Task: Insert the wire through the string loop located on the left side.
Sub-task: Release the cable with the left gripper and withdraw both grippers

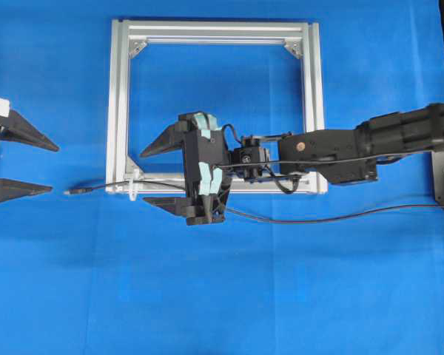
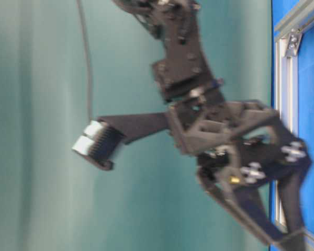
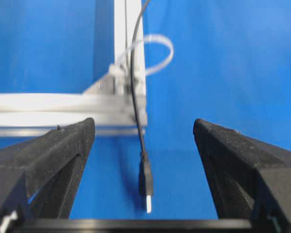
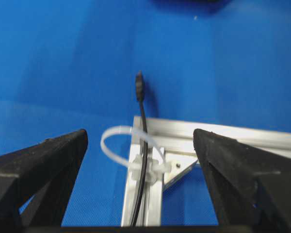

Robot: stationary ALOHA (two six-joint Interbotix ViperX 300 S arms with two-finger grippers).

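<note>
— Where's the wire point(image 1: 103, 186)?
— Its plug lies on the blue worktop point(image 1: 222, 296), just right of the left claw point(image 1: 41, 164), which gapes wide, empty.
— And the string loop point(image 1: 135, 185)?
— The wire passes through it — the right claw point(image 1: 154, 174), also spread wide, straddles that frame point(image 1: 120, 111) corner.

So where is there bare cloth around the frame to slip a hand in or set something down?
Bare blue cloth lies below the wire along the near edge, and left of the aluminium frame above the open left hand. It is crowded at the frame's lower-left corner: string loop, wire plug and the open right hand.
</note>
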